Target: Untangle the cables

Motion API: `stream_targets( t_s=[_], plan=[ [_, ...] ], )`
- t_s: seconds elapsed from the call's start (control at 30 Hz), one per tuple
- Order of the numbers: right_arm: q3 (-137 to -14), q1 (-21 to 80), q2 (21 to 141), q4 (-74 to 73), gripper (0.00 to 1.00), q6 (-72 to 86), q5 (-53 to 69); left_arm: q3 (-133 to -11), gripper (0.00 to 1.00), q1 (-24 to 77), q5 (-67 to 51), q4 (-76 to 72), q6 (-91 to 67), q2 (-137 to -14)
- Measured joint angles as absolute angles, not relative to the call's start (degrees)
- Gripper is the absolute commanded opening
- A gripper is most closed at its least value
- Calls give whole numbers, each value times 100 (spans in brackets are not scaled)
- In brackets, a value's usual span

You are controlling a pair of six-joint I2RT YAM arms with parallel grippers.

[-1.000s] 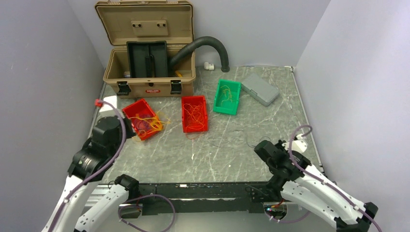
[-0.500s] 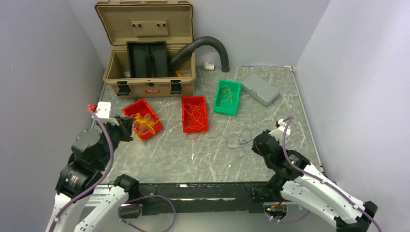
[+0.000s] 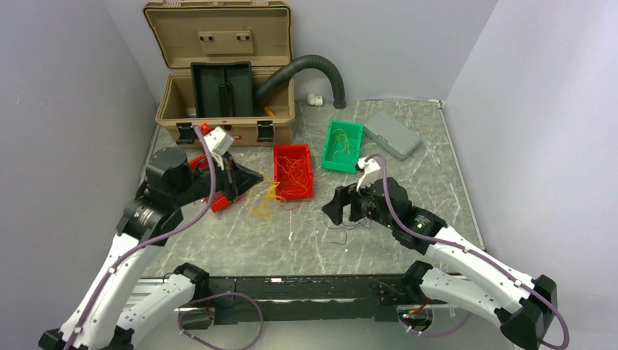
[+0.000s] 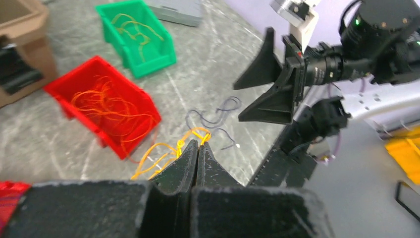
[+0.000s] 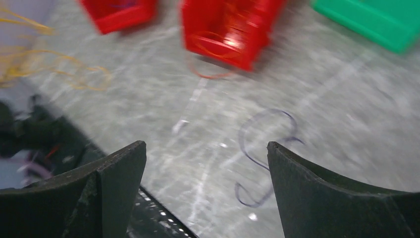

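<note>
My left gripper (image 4: 198, 144) is shut on a bunch of thin orange cables (image 4: 163, 153), pinched at its tips. In the top view that gripper (image 3: 256, 177) hangs them (image 3: 264, 203) above the table just left of the middle red bin (image 3: 278, 172), which holds more orange and red strands. A dark purple cable (image 5: 257, 158) lies loose on the table under my right gripper (image 5: 207, 153), which is open and holds nothing. Seen from the top, the right gripper (image 3: 329, 211) points left toward the left one, with the purple strand (image 3: 337, 231) just below it.
A green bin (image 3: 326, 149) with yellow strands sits at the back right beside a grey case (image 3: 391, 133). A second red bin (image 3: 218, 201) is partly hidden behind my left arm. An open tan toolbox (image 3: 226, 127) and a black hose (image 3: 313, 64) stand at the back.
My left arm swung from the left red bin toward the centre, lifting orange strands. My right gripper opened and moved left and forward; the purple strand now lies on the table.
</note>
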State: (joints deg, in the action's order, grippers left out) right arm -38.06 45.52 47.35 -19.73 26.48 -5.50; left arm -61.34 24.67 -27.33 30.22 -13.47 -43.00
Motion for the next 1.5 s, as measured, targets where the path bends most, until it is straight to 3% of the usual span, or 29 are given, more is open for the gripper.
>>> stream_targets(
  t_s=[0.23, 0.5, 0.6, 0.63, 0.7, 0.73, 0.77, 0.93, 1.0, 1.03, 1.27, 1.4, 1.5],
  plan=[
    [-3833, 4678, 5015, -309, 89, 1892, 1337, -6171, 0, 2523, -3898, 2630, -1640, -4827],
    [-4106, 4967, 5640, 532, 83, 1490, 1806, -6479, 0, 2707, -4421, 2600, -1638, -5251],
    [-4348, 5057, 5944, 725, 71, 1376, 1710, -6578, 0, 2805, -4447, 2604, -1621, -5400],
    [-4412, 5089, 6038, 784, 62, 1332, 1697, -6600, 0, 2836, -4449, 2611, -1619, -5430],
    [-4550, 5168, 6257, 884, 32, 1245, 1664, -6663, 0, 2895, -4440, 2665, -1601, -5476],
    [-4604, 5205, 6348, 910, 22, 1194, 1651, -6700, 0, 2917, -4427, 2696, -1590, -5494],
    [-4637, 5240, 6431, 937, 19, 1168, 1632, -6737, 0, 2930, -4397, 2731, -1575, -5498],
    [-4569, 5325, 6449, 998, 24, 1197, 1369, -6893, 0, 2945, -3924, 2945, -1452, -5468],
    [-4414, 5323, 6278, 1026, 16, 1208, 1208, -6943, 0, 2945, -3607, 3074, -1396, -5408],
    [-4300, 5323, 6158, 1026, 0, 1214, 1135, -6982, 0, 2945, -3426, 3155, -1356, -5367],
    [-3588, 5323, 5253, 845, 0, 1400, 628, -7347, 0, 2945, -2687, 3378, -1170, -5227],
    [-3430, 5323, 4884, 563, 8, 1579, 132, -7389, 0, 2945, -1953, 3562, -1170, -5144],
    [-3358, 5323, 4648, 139, 2, 1898, -683, -7397, 0, 2945, -1052, 3750, -1216, -5072]
  ],
)
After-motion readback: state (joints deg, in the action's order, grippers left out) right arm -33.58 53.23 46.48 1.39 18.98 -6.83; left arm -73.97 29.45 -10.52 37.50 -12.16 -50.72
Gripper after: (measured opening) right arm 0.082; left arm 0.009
